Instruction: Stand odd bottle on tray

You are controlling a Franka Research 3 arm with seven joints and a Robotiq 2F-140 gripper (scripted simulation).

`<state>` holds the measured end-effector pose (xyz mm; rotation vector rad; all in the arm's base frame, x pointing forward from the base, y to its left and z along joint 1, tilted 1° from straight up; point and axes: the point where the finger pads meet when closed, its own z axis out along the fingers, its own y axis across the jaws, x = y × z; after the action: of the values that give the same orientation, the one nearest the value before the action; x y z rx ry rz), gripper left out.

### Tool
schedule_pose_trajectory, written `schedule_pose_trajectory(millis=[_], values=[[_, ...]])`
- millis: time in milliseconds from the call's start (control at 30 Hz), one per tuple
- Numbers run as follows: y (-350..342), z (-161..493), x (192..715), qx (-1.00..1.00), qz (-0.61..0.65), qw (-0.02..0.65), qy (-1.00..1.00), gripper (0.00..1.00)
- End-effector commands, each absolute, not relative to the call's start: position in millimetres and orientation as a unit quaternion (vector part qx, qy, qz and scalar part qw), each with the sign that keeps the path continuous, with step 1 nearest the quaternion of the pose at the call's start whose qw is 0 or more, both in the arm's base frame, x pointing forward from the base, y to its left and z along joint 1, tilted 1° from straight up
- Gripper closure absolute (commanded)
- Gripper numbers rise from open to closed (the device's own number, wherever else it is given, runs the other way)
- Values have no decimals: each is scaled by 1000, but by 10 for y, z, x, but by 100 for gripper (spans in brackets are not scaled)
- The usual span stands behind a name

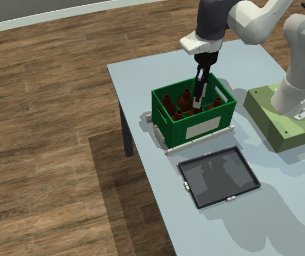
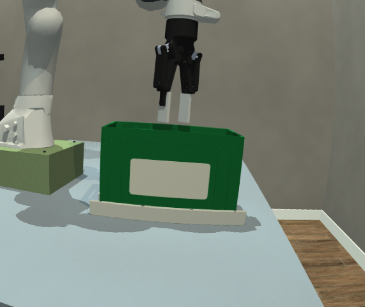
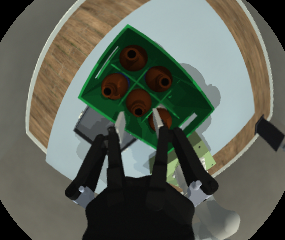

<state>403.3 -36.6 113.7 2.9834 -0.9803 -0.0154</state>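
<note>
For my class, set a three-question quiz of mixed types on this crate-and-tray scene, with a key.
1. True or false: the tray already holds a bottle.
2. In the exterior view, where are the tips of the hand relative to the crate?
A. deep inside it
B. just above its rim
C. beside its outer wall
3. Fill in: the top view shows ____ bottles standing in the crate, counting the one partly hidden behind the hand.

Key: 1. False: nothing is on it. 2. B: the pale fingertips end just over the rim, partly open, holding nothing. 3. Five.
</note>
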Motion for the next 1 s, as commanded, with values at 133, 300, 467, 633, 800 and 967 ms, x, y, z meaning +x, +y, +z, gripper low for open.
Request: schedule_pose_trajectory(millis=[133,300,467,633,800,967], values=[[-360,1132,4032,951,-5,0,-310,56],[-360,1129,4032,951,-5,0,-310,56],[-359,1115,4032,951,-5,0,-310,56],[-359,1082,4032,951,-5,0,-310,56],[-359,1054,4031,951,-5,0,-310,56],[-359,997,4031,951,-5,0,-310,56]])
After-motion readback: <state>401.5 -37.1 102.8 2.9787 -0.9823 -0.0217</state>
